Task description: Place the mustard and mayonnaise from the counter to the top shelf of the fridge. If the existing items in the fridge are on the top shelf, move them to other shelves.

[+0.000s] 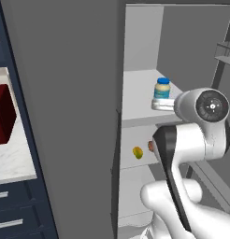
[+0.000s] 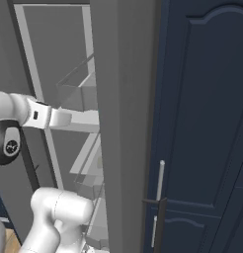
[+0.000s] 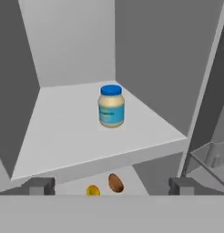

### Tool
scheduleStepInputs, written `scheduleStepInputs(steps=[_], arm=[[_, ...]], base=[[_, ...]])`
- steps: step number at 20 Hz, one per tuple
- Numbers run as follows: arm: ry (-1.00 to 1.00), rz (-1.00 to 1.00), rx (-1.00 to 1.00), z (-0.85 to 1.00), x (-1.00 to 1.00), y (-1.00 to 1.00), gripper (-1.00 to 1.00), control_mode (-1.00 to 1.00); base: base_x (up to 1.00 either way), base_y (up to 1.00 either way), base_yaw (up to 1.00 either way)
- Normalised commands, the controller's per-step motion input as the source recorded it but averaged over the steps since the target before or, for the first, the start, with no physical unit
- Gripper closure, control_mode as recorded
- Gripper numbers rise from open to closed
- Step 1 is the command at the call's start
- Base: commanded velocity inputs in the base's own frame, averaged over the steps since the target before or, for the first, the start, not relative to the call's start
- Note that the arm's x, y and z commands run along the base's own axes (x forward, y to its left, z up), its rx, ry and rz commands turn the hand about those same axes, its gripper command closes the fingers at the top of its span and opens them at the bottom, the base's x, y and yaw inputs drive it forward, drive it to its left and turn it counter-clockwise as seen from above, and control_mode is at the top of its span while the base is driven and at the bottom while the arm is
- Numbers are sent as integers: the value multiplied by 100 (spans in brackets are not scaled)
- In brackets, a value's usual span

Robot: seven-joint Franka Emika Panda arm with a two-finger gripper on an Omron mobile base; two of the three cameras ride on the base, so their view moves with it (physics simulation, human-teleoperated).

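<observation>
Mayo jar [image 3: 111, 106] is standing on the fridge's top shelf [image 3: 63, 136], both little lumps [image 3: 115, 182] one shelf down. Claw [image 3: 109, 186] wide open, empty. Mustard's left, I reckon.

At the left of the frame the white arm [image 2: 24, 116] reaches toward the grey fridge [image 2: 126, 99], beside a navy cabinet door [image 2: 202, 123] filling the right.
</observation>
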Motion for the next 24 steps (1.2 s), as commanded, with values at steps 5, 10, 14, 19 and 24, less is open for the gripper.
scheduleStepInputs(steps=[5,10,14,19,24], arm=[[13,0,0,0,-40,0,-100,-100],[0,0,0,0,-11,0,-100,-100],[0,0,0,0,0,0,-100,100],[0,0,0,0,0,0,-100,100],[0,0,0,0,0,0,-100,100]], base=[[0,0,0],[0,0,0],[-100,4,6],[-56,73,14],[0,100,7]])
